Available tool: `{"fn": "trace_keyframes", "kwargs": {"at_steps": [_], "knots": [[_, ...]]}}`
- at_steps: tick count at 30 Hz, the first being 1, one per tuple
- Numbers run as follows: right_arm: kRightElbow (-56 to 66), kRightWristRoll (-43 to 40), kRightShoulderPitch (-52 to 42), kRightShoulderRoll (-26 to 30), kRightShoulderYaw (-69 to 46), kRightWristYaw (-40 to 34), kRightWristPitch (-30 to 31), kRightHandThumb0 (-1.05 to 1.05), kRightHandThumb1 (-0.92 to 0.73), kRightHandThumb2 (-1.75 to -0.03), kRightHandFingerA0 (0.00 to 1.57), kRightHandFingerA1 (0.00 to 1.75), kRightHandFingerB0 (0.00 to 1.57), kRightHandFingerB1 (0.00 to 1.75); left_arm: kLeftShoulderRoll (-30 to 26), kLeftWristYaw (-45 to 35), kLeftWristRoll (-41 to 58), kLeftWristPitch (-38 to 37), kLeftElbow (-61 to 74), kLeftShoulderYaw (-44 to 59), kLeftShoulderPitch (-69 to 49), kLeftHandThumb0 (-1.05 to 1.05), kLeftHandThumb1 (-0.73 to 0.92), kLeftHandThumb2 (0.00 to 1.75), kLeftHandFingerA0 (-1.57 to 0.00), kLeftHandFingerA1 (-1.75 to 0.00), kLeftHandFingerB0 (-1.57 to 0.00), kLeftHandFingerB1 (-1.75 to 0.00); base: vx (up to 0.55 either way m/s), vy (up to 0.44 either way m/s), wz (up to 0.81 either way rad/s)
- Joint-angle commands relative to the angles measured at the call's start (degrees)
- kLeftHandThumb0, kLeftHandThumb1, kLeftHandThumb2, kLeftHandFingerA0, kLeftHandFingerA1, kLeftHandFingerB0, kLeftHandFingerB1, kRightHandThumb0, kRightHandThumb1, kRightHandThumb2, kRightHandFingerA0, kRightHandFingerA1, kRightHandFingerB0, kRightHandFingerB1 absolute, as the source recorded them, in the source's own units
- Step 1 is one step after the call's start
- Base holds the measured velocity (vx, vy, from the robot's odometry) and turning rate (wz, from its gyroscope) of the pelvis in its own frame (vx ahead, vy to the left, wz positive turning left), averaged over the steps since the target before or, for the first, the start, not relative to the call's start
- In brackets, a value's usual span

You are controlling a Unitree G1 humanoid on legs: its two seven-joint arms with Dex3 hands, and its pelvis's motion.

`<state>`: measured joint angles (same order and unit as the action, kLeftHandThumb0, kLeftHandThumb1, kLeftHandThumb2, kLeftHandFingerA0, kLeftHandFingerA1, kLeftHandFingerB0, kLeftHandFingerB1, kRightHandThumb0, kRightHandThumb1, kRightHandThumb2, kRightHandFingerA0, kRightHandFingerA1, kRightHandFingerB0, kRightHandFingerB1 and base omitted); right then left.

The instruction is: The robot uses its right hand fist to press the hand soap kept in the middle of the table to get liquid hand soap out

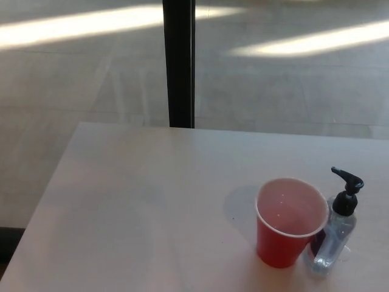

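A clear hand soap bottle [333, 238] with a black pump head [348, 187] stands upright on the white table [152, 201], toward the right front. Its spout points to the left, over a red plastic cup [287, 222] that stands right beside it, touching or nearly touching. The cup is upright and looks empty. Neither of my hands shows in the head view.
A black vertical post [179, 61] rises behind the table's far edge. Beyond it lies a grey floor with bright strips of sunlight. The table's left edge runs diagonally down toward the lower left corner.
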<state>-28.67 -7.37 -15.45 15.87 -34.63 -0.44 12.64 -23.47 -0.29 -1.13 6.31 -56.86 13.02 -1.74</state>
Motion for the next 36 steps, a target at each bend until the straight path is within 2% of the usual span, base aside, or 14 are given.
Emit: {"fn": "trace_keyframes", "kwargs": {"at_steps": [1,3,5,10,11,13,14,16,21,23,24,27,28,36], "knots": [[8.7,-15.9,5.2,2.4,-16.1,-6.8,14.6,-0.51,-0.40,-0.91,0.87,1.06,0.32,0.77,-3.8,-0.6,3.1,2.6,-4.0,3.7,2.0,-0.18,0.41,0.91,-0.70,-0.86,-0.55,-0.76,0.00,0.000,0.00],[10.3,-17.5,8.4,4.5,-18.6,-6.5,16.0,-0.54,-0.49,-0.90,0.68,1.16,0.10,0.68,-3.6,-0.3,3.3,3.5,-3.4,4.2,2.0,-0.17,0.41,0.91,-0.68,-0.85,-0.52,-0.75,0.00,0.000,0.00],[13.2,-19.9,13.2,6.4,-21.3,-8.2,18.6,-0.57,-0.49,-1.06,0.35,0.77,0.00,0.55,-3.4,0.1,3.8,4.0,-3.6,5.0,2.4,-0.16,0.42,0.92,-0.65,-0.84,-0.53,-0.75,0.00,0.000,0.00],[21.4,-24.9,26.5,6.7,-25.3,-14.9,19.5,-0.67,-0.55,-0.78,0.54,0.89,0.08,0.70,-3.3,-0.4,3.5,4.7,-1.8,4.8,1.8,-0.14,0.42,0.93,-0.64,-0.83,-0.53,-0.75,0.00,0.000,0.00],[26.1,-25.3,30.2,7.2,-23.4,-15.0,19.9,-0.66,-0.56,-0.71,0.85,0.80,0.24,0.75,-3.5,-0.5,3.6,3.9,-3.6,4.9,2.3,-0.16,0.41,0.92,-0.65,-0.83,-0.53,-0.76,0.00,0.000,0.00],[30.7,-24.5,34.1,8.0,-20.8,-14.1,20.4,-0.67,-0.52,-0.71,0.89,0.67,0.45,0.72,-3.5,-0.1,3.6,3.6,-4.4,5.1,2.5,-0.16,0.42,0.91,-0.65,-0.83,-0.52,-0.75,0.00,0.000,0.00],[33.5,-24.6,38.6,8.0,-19.2,-16.1,21.0,-0.60,-0.30,-0.99,1.15,0.98,0.75,0.75,-3.4,-0.2,3.9,4.0,-3.7,5.3,2.5,-0.14,0.43,0.92,-0.63,-0.83,-0.52,-0.76,0.00,0.000,0.00],[36.0,-23.6,41.4,8.4,-16.5,-13.9,20.8,-0.58,-0.28,-0.94,1.34,1.16,1.13,0.66,-3.4,-0.2,3.9,4.0,-3.3,5.2,2.4,-0.14,0.43,0.93,-0.62,-0.82,-0.51,-0.74,0.00,0.000,0.00],[41.5,-21.0,45.7,8.2,-10.3,-11.5,23.7,-0.44,-0.41,-1.04,1.41,1.36,1.06,1.06,-3.7,-0.5,3.3,2.9,-4.4,4.7,2.7,-0.15,0.42,0.93,-0.65,-0.83,-0.53,-0.75,-0.01,-0.006,0.03],[44.7,-20.7,46.9,7.1,-7.7,-11.7,25.3,-0.32,-0.44,-1.03,1.19,1.63,1.00,1.19,-3.5,-0.9,3.9,3.0,-3.5,5.2,2.3,-0.14,0.42,0.95,-0.65,-0.84,-0.52,-0.76,0.00,0.000,0.00],[46.5,-19.9,46.7,7.0,-5.7,-10.6,25.3,-0.31,-0.47,-1.14,1.37,1.45,1.00,1.19,-3.6,-1.0,3.8,3.0,-3.6,5.1,2.3,-0.15,0.41,0.95,-0.65,-0.84,-0.52,-0.76,0.00,0.000,0.00],[48.2,-20.0,47.4,5.7,-3.1,-9.9,25.9,-0.17,-0.68,-1.11,1.23,1.54,0.75,1.16,-3.5,-0.6,3.8,4.0,-3.0,5.0,2.2,-0.16,0.41,0.94,-0.65,-0.84,-0.52,-0.76,0.00,0.000,0.00],[48.6,-20.6,47.4,5.4,-2.7,-9.5,26.5,-0.07,-0.77,-1.02,0.90,1.75,0.55,1.43,-3.6,-0.7,3.8,4.1,-3.1,5.0,2.2,-0.15,0.41,0.95,-0.63,-0.83,-0.52,-0.76,0.00,0.000,0.00],[47.3,-24.9,45.8,2.7,3.3,-3.8,27.2,-0.15,-0.62,-1.13,0.94,1.75,0.75,1.30,-3.6,-0.8,3.8,5.1,-1.9,4.9,2.0,-0.14,0.41,0.95,-0.64,-0.84,-0.50,-0.75,0.00,0.000,0.00]]}}
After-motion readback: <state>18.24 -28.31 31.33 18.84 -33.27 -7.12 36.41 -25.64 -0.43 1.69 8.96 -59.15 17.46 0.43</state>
